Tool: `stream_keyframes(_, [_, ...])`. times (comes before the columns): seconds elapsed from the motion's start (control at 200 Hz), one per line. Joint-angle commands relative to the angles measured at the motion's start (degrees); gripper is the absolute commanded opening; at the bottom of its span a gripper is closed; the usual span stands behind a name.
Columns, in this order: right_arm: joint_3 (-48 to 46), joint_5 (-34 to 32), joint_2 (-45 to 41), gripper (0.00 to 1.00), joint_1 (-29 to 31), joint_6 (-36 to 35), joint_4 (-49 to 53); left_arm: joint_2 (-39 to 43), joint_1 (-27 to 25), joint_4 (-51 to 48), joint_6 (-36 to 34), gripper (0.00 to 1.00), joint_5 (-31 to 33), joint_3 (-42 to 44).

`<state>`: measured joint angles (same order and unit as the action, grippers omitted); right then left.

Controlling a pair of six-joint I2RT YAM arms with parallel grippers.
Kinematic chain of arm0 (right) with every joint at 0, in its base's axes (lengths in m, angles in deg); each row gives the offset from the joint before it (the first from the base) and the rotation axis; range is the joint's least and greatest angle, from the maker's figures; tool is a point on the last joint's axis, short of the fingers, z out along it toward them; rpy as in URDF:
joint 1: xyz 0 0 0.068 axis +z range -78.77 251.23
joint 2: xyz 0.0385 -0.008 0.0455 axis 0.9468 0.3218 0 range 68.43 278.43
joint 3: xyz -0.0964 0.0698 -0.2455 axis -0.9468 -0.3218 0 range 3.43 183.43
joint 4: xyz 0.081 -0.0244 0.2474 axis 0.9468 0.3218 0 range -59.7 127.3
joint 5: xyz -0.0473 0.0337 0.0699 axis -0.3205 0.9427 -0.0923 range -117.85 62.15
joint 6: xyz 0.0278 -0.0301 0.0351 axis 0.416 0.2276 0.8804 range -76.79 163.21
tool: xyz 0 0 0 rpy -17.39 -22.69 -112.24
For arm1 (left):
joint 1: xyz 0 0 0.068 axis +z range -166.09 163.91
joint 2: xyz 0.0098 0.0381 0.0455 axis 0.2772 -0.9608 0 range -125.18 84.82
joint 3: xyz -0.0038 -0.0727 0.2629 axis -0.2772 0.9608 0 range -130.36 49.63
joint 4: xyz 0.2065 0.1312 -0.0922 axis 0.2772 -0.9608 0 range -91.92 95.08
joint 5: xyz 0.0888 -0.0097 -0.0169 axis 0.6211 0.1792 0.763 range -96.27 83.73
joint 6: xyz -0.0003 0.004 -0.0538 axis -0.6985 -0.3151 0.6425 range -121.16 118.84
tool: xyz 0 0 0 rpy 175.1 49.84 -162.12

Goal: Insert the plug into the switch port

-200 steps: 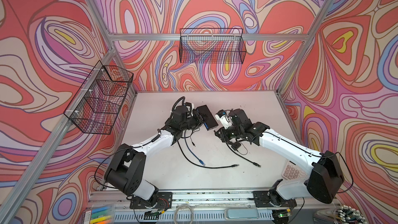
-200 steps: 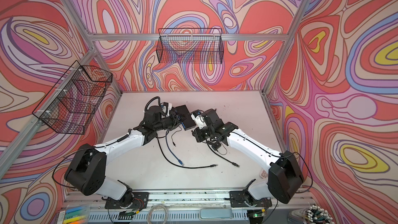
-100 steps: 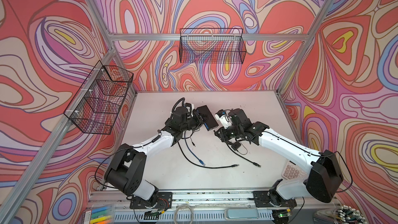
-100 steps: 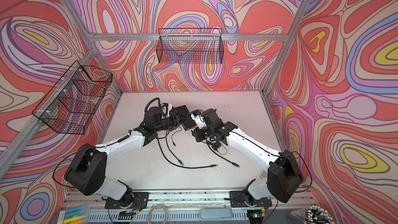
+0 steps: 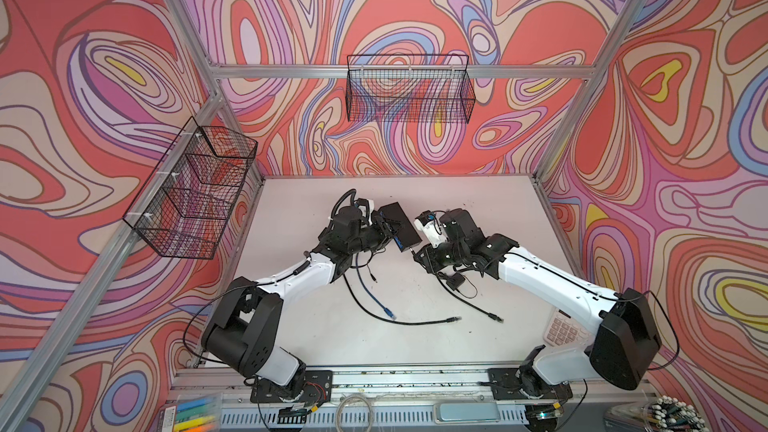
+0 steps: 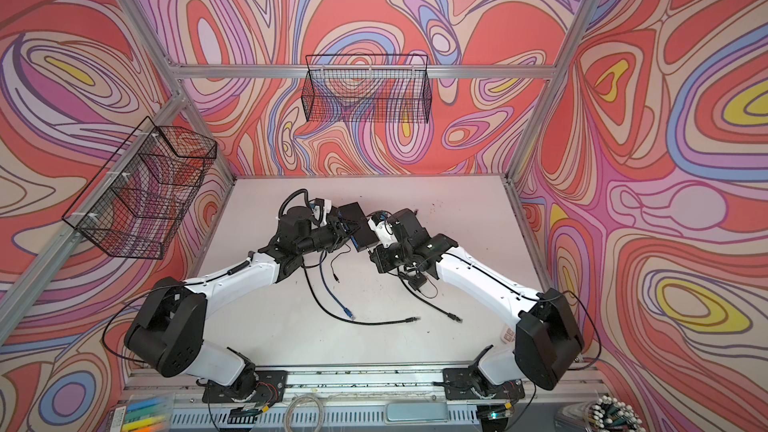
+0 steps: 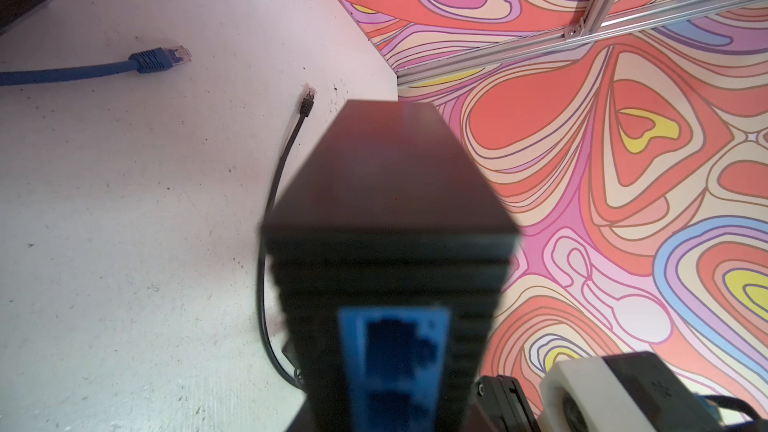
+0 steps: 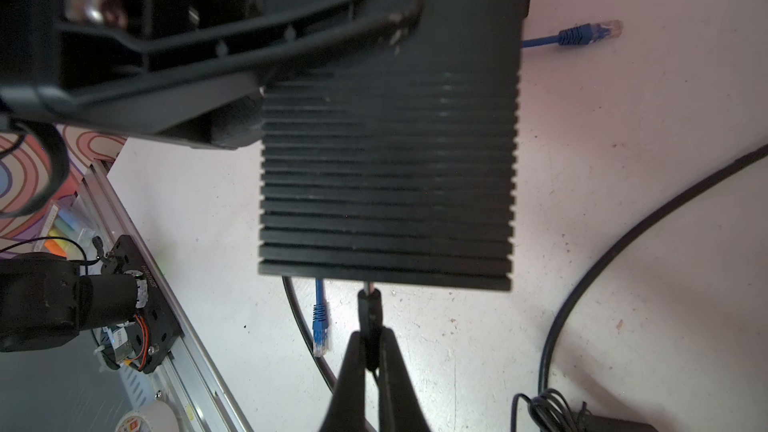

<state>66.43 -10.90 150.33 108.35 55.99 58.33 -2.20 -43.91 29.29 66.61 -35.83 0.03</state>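
Over the middle of the table (image 5: 316,351), toward its far edge, I have the switch (image 5: 402,223) clamped in the left gripper (image 5: 387,229), raised so that an end face meets the right gripper (image 8: 370,351), which pinches the plug (image 8: 370,305). Only the right wrist view shows the plug's tip touching that face, and the left wrist view shows the blue ports (image 7: 395,351) largest.

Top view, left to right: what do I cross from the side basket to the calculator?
Side basket → switch → first black cable end → second black cable end → calculator; blue cable end overlaps the switch, left out.
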Motion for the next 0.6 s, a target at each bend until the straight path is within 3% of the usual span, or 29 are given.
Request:
stream_keyframes(0.0, [2.12, -1.35, -1.18, 0.00, 0.14, 0.23, -1.43, -0.03, -0.67, 2.36, 0.30, 0.13, -1.12, 1.04])
stream_keyframes(0.591, [2.82, 0.05, -0.28, 0.00, 0.14, 0.87, -2.54, -0.89, -0.66, 4.62, 0.68, 0.14, -1.26, 1.79])
